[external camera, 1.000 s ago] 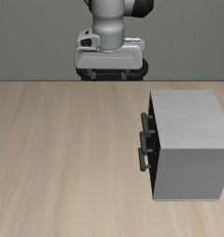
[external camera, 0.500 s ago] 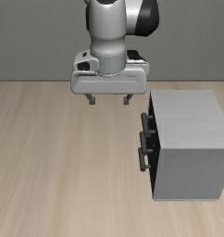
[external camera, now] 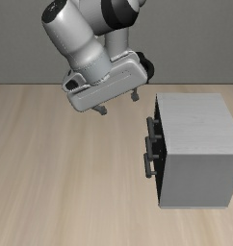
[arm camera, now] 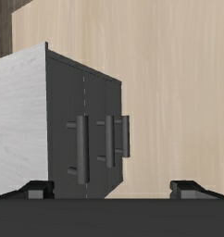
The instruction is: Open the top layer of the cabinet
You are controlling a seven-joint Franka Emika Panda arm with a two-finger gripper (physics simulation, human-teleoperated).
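A grey cabinet (external camera: 195, 149) stands on the wooden table at the exterior view's right, its dark front facing the exterior view's left. Black bar handles (external camera: 149, 152) stick out from that front. In the wrist view the cabinet (arm camera: 31, 111) shows its dark front with three vertical bar handles (arm camera: 109, 141) side by side, all drawers looking shut. My gripper (external camera: 118, 104) hangs open above the table, tilted, to the upper left of the cabinet and apart from it. Both fingertips (arm camera: 186, 187) show spread wide with nothing between them.
The wooden table (external camera: 61, 173) stretches wide to the exterior view's left of the cabinet. A grey wall runs behind the table's far edge.
My hand has come down and forward, then tilted and turned toward the cabinet's front. The fingers have stayed open. The cabinet has not moved.
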